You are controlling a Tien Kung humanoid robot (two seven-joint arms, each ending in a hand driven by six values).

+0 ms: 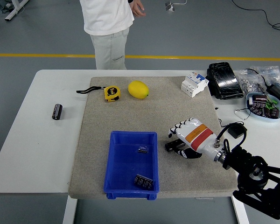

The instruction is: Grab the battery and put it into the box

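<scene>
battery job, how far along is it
Done: two dark parts already lie in the blue box. In hand: the right hand is curled over a battery on the mat, not lifted. Left: carry it into the box; another battery waits far left.
</scene>
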